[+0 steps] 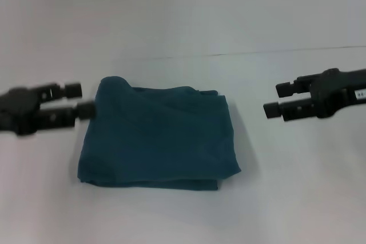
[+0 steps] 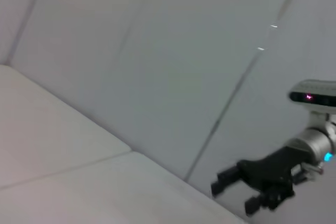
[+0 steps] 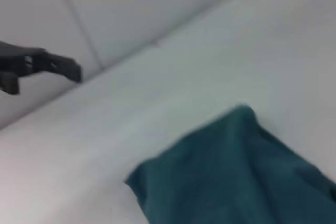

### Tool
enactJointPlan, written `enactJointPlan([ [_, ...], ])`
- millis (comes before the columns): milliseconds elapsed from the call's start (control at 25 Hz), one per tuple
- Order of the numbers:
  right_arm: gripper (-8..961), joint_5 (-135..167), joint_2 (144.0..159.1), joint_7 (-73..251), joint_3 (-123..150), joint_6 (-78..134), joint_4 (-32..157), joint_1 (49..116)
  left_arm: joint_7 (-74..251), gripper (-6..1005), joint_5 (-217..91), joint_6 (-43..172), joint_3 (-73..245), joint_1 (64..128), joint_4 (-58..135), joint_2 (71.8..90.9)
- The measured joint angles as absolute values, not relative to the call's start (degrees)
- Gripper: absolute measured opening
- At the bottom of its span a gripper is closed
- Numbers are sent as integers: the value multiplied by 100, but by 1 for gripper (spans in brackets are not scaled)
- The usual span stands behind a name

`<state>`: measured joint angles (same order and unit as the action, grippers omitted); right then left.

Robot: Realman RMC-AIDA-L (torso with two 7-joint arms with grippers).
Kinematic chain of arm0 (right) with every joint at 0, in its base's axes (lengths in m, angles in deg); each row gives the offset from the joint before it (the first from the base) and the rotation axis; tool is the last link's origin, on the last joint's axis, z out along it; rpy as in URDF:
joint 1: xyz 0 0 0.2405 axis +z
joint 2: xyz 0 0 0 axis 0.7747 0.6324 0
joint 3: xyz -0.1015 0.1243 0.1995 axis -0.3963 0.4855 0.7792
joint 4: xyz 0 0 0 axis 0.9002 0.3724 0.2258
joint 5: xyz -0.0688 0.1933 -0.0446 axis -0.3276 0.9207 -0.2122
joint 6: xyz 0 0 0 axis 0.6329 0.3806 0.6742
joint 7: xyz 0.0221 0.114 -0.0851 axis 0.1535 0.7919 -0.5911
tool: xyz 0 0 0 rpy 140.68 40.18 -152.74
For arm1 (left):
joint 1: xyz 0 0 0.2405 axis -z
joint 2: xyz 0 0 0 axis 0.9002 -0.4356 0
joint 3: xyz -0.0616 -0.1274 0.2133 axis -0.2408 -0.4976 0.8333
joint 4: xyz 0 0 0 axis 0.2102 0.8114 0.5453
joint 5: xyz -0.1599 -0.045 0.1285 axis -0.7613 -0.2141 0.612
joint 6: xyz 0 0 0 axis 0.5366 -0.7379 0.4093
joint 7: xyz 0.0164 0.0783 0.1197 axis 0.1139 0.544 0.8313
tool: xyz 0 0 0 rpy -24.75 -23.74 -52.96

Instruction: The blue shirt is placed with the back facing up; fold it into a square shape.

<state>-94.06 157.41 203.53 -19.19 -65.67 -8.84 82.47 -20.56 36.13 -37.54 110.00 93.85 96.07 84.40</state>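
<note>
The blue shirt lies folded into a rough square in the middle of the white table; its rear left corner bulges up a little. My left gripper hovers open at the shirt's left rear corner. Its nearer fingertip is right beside the cloth and nothing is between the fingers. My right gripper stands open to the right of the shirt, a short gap away from its edge, holding nothing. The right wrist view shows the shirt and, farther off, a finger of the left gripper. The left wrist view shows the right gripper.
A seam in the tabletop runs behind the shirt, with more white table beyond it. Bare tabletop surrounds the shirt on all sides.
</note>
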Motion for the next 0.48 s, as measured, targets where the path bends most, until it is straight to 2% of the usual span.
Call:
enactJointPlan([
  [120,761,-8913,15821,19198,-1924,-6720,-758,7785,-1652,951,4147,-3955,11168,9212,9550,8478],
  [480,760,-8870,15811,18084,-1909,-7090,131,7477,-871,951,4845,-3939,11132,8998,9360,8558],
])
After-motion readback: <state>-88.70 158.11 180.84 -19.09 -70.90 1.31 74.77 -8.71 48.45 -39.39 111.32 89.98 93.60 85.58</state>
